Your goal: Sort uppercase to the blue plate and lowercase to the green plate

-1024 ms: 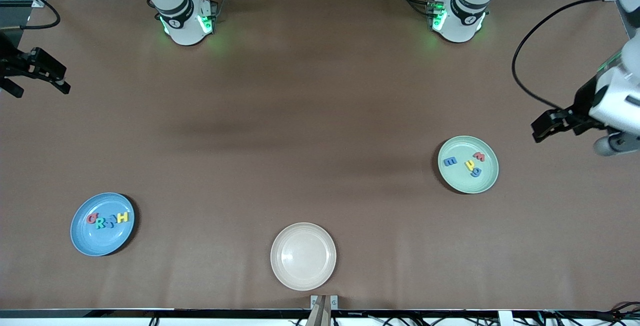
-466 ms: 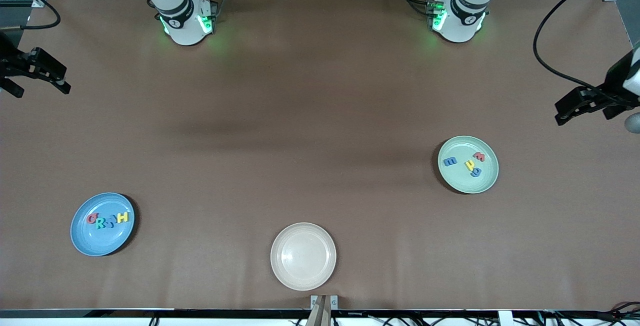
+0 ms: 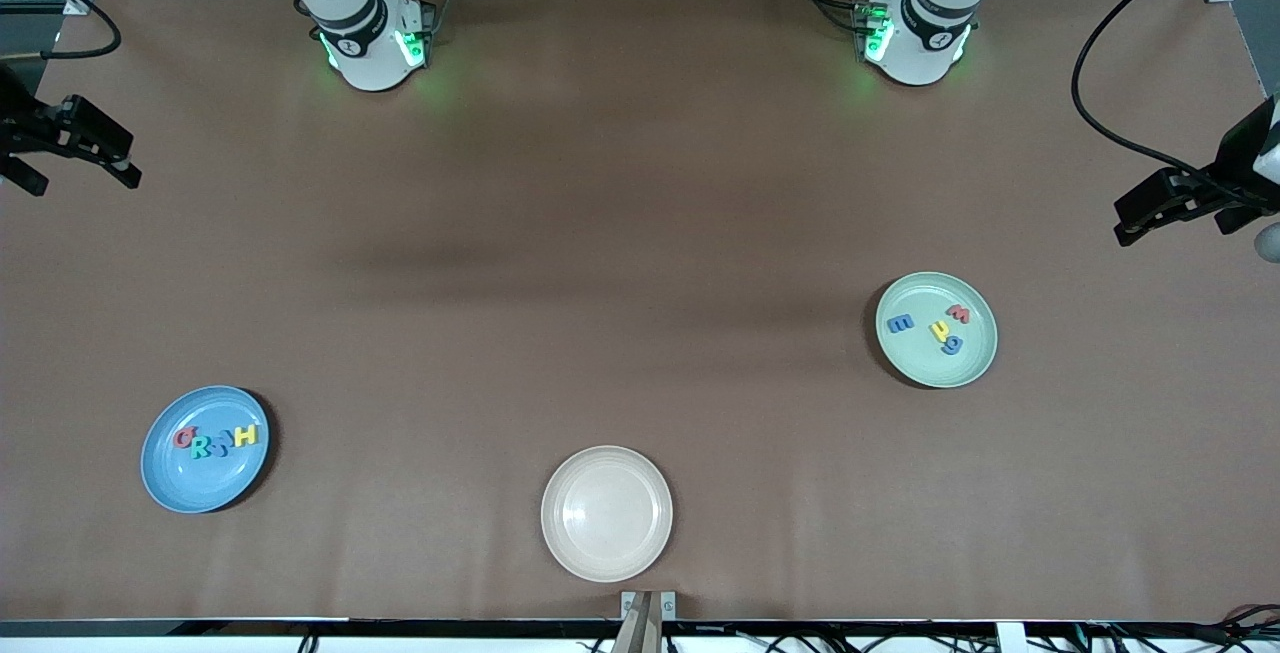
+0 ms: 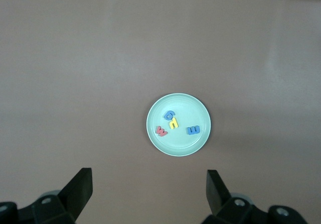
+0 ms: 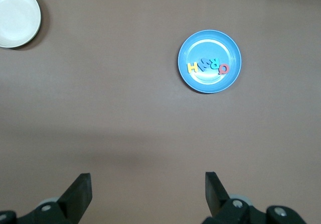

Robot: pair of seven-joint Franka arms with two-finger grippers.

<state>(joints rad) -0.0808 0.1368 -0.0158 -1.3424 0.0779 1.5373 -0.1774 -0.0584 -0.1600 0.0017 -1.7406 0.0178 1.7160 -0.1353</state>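
Four capitals [image 3: 216, 440] lay on the blue plate [image 3: 180, 483], four lowercase [image 3: 940, 325] on the green plate [image 3: 915, 358], nothing left to sort; my left gripper [image 4: 149, 194] at its two o'clock and right gripper [image 5: 148, 193] at the blue's eleven hung spread, empty.

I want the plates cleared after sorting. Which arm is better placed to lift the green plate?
The left. Its gripper, jaws open, hangs at the left arm's table end beside the round mint-green plate; the right gripper waits at the other end, nearer the round sky-blue plate.
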